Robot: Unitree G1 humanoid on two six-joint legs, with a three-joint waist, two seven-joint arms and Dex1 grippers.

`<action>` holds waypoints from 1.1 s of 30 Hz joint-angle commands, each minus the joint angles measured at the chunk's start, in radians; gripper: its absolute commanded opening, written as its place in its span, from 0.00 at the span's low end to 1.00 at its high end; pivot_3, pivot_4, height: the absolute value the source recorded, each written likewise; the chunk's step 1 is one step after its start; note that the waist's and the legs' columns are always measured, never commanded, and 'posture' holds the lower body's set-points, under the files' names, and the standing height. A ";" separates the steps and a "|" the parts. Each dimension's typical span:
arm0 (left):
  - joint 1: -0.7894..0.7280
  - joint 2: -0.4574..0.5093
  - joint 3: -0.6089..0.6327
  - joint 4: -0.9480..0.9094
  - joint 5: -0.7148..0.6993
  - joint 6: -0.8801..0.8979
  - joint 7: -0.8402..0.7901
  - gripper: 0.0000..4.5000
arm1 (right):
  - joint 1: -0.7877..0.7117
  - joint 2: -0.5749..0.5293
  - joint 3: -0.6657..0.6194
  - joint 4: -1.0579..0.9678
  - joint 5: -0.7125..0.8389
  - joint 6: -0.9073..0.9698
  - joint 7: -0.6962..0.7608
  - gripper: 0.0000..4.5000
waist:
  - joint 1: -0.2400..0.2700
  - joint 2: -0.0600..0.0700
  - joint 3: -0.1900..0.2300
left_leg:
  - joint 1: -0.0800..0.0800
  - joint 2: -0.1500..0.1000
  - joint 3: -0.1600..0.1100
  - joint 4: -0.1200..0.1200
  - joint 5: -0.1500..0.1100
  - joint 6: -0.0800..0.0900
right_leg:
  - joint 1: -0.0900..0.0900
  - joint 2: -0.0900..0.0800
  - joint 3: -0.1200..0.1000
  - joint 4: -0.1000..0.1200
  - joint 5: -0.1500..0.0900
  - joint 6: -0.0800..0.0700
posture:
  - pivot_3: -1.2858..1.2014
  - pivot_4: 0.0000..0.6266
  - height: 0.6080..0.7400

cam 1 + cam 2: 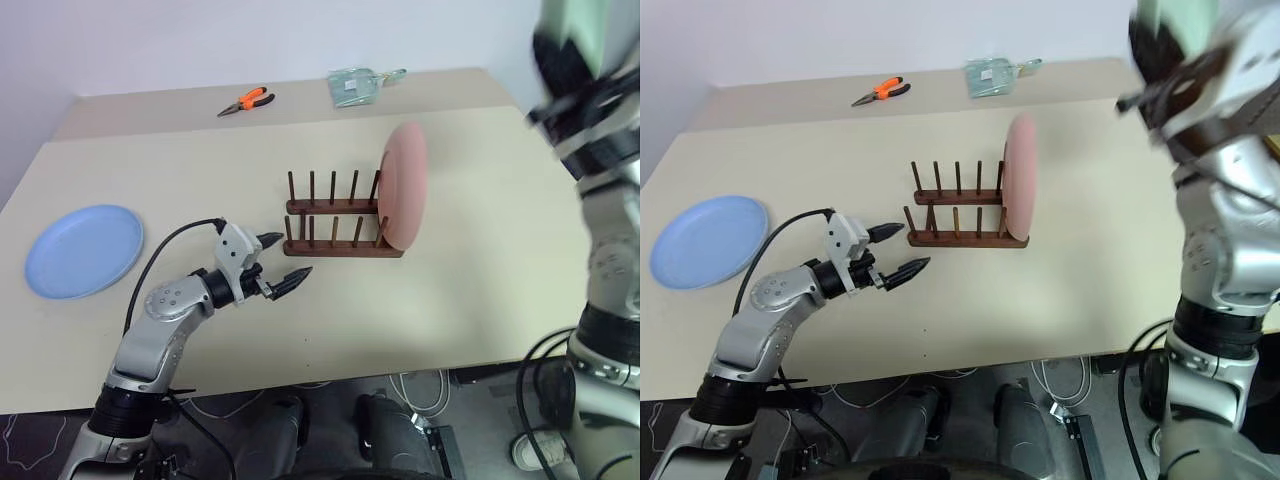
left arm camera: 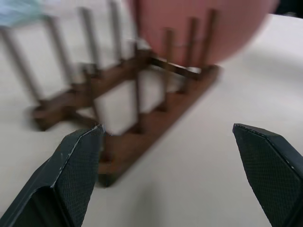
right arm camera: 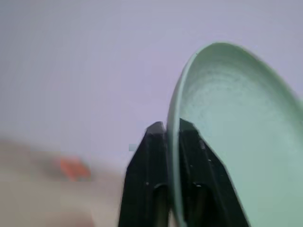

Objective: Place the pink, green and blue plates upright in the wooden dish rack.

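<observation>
- Landmark taken: small dark brown wooden dish rack point(image 1: 335, 222) with thin upright pegs, seen near the middle of the beige table point(image 1: 480, 300).
- Round shallow light blue plastic plate point(image 1: 84, 250) is seen lying flat on the table, well to the left of the rack.
- Left gripper point(image 1: 283, 262) with two black fingers is held just left of the rack's near-left corner, pointed towards it; jaws are spread wide, nothing is held. Rack pegs are seen ahead of its fingers in the left wrist view.
- Orange-handled pliers point(image 1: 246, 100) are seen on the table behind the rack, towards the far left.
- Pale green packet point(image 1: 354, 87) is seen on the table behind the rack, at the far edge.
- Round pale pink plastic plate point(image 1: 405, 187) is seen standing upright on edge in the rack's rightmost slot.
- Right gripper point(image 3: 173, 127) is raised well above and right of the rack, clenched on the rim of the round pale mint green plastic plate point(image 3: 236, 137); rim is pinched between its two black fingers.
</observation>
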 commanded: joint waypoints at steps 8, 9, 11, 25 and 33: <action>0.038 0.013 0.077 -0.003 0.010 -0.055 0.011 1.00 | 0.069 0.264 0.155 -0.180 0.800 0.124 -0.377 0.02 | -0.015 0.002 0.001 | -0.001 0.000 0.004 0.000 -0.002 0.003 | -0.002 0.000 0.004 0.001 0.000 0.000 | 0.52 0.24 1.00; 0.042 0.013 0.078 -0.009 0.010 -0.054 0.012 1.00 | 0.089 0.291 0.185 -0.180 0.789 0.120 -0.407 0.02 | -0.015 0.002 0.001 | 0.000 0.000 0.004 0.000 -0.002 0.003 | -0.003 0.000 0.004 0.002 0.000 0.000 | 0.52 0.24 1.00; 0.049 0.011 0.079 -0.018 0.011 -0.049 0.016 1.00 | 0.128 0.329 0.233 -0.171 0.761 0.119 -0.452 0.02 | -0.015 0.003 0.001 | 0.000 0.000 0.004 0.000 -0.001 0.002 | -0.003 0.000 0.004 0.003 0.000 0.000 | 0.52 0.24 1.00; 0.057 0.006 0.063 -0.053 0.006 -0.018 0.021 1.00 | 0.187 0.404 0.316 -0.058 0.663 0.098 -0.584 0.02 | -0.015 0.003 0.001 | 0.000 0.000 0.005 0.000 -0.001 0.002 | -0.004 0.001 0.004 0.004 0.000 0.000 | 0.52 0.24 1.00; 0.050 0.002 0.056 -0.054 0.008 -0.013 0.019 1.00 | 0.158 0.419 0.311 0.020 0.580 0.104 -0.622 0.08 | -0.016 0.003 0.001 | 0.000 0.000 0.005 0.000 -0.001 0.001 | -0.004 0.001 0.004 0.004 0.000 0.000 | 0.52 0.24 1.00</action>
